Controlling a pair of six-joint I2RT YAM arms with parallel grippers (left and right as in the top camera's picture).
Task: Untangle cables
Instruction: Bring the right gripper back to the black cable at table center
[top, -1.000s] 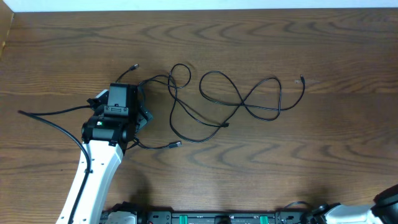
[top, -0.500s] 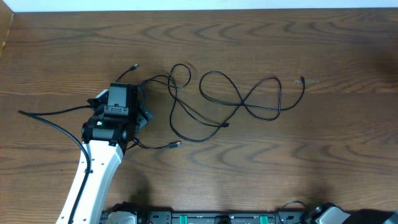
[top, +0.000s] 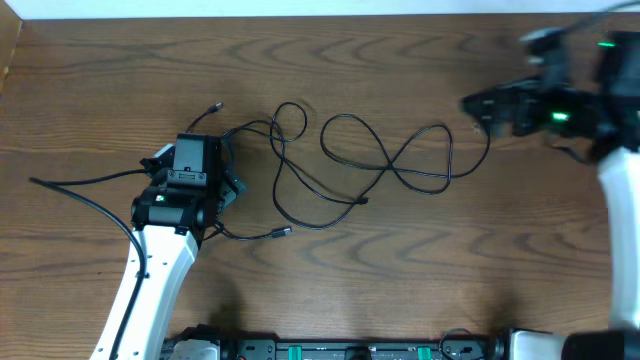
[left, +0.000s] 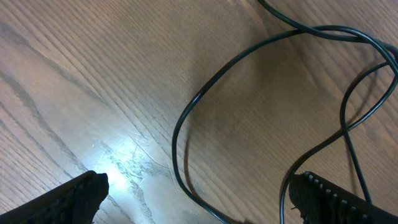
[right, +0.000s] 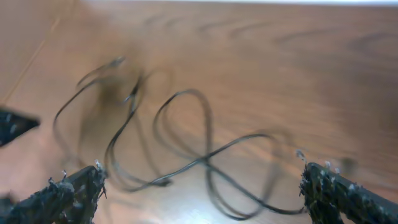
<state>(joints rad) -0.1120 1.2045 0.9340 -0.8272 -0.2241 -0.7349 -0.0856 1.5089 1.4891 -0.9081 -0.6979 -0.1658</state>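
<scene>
Thin black cables (top: 340, 160) lie in tangled loops on the wooden table, with small plugs at their ends (top: 486, 127). My left gripper (top: 215, 165) sits low over the left end of the tangle; in the left wrist view it is open (left: 196, 199), with a cable loop (left: 186, 118) running between its fingers. My right gripper (top: 480, 105) hovers at the upper right, by the right plug. In the right wrist view it is open (right: 202, 190) above the blurred loops (right: 186, 143).
The table's far edge (top: 320, 14) meets a white wall. A thicker black arm wire (top: 80, 185) trails left of the left arm. Arm bases and hardware (top: 340, 350) line the near edge.
The right arm has swung up from the bottom right corner to the upper right, near the cable's right plug. The left arm and cables have not moved.
</scene>
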